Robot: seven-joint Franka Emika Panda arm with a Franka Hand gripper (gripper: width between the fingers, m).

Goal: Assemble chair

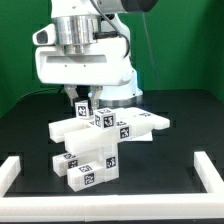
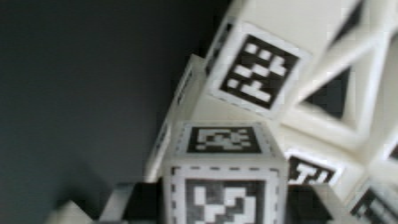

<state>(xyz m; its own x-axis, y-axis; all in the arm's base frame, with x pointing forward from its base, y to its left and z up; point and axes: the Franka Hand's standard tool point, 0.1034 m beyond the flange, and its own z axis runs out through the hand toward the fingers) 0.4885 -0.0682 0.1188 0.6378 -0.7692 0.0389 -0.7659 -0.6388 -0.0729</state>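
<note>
The chair parts (image 1: 128, 128) lie piled in the middle of the black table: a long white slab across the top, and tagged blocks (image 1: 88, 168) below it toward the front. My gripper (image 1: 84, 100) reaches down onto the pile's back left end. In the wrist view, a white tagged post (image 2: 222, 190) sits between my fingers (image 2: 128, 203), which press on its two sides. That post runs away from the camera beside a white frame piece (image 2: 338, 95) with open cut-outs and a large tag (image 2: 262, 70). The gripper (image 2: 222, 205) is shut on the post.
Low white border rails edge the table at the exterior view's left (image 1: 9, 171), right (image 1: 211, 170) and front (image 1: 110, 217). Green walls stand behind. The arm's large white body (image 1: 88, 60) hangs above the back of the pile.
</note>
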